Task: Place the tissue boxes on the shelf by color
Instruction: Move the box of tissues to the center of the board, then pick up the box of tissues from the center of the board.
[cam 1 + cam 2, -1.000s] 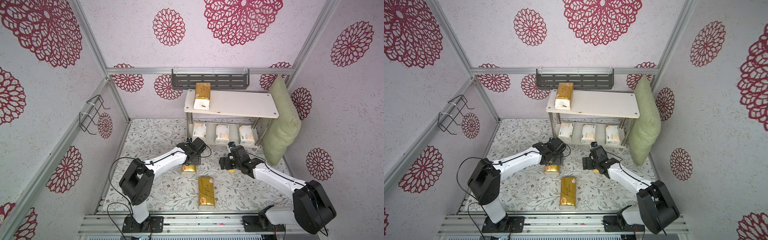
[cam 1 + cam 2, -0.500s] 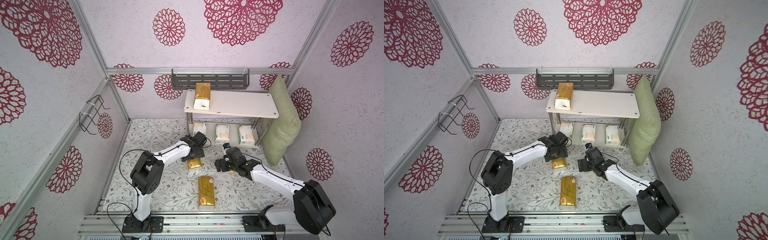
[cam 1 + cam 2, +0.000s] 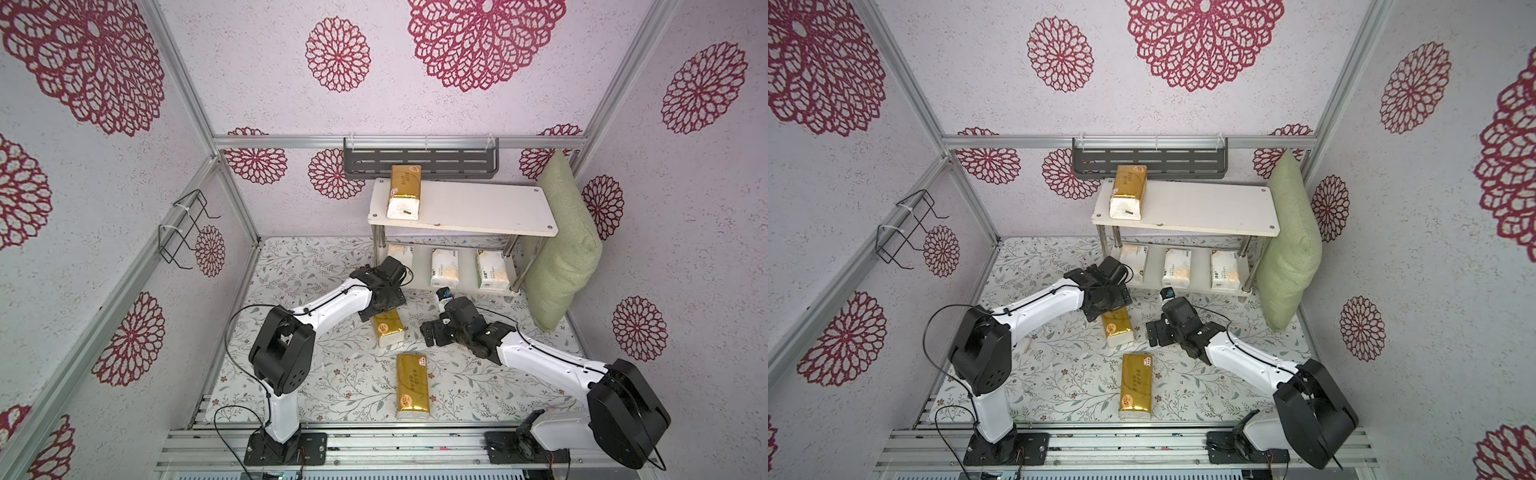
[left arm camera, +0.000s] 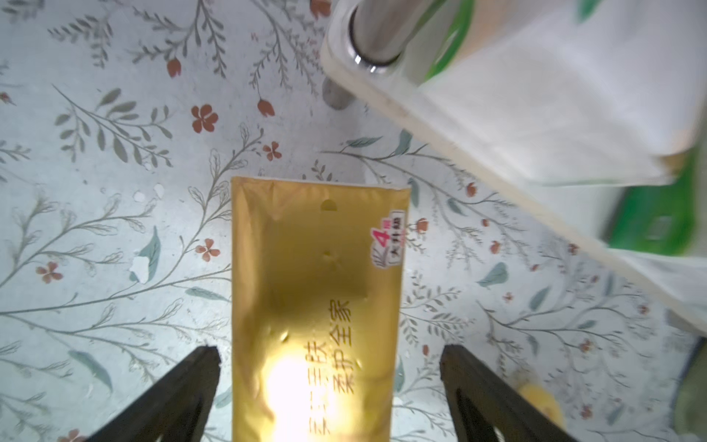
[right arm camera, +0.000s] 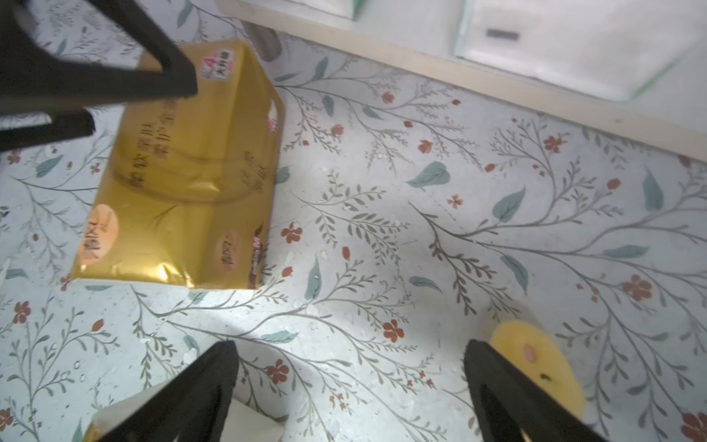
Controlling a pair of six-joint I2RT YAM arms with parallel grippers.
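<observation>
The flowery tabletop filled the whole floor of the booth. A fat green pillow was propped upright against the right wall, just beside the shelf. The shelf stood at the back in both top views, and its top board was mostly bare.

The left tool was down over the middle gold pack and released. In the left wrist view its black fingers stood on either side of the pack, with a strip of tabletop showing on each side, so no grip there. The right tool was spread wide too. It hung low over bare tabletop just right of that pack, with nothing between its fingers.

As for the packs, the top gold pack lay on the left end of the upper board with its white end facing front. Three white packs sat in a row on the lower board, the leftmost partly hidden behind the left arm. The middle gold pack lay flat on the tabletop, just in front of the shelf's left leg. The front gold pack lay near the front edge, well apart from the shelf.

A little yellow lump sat right by one finger of the right tool. I couldn't tell if they touched.
</observation>
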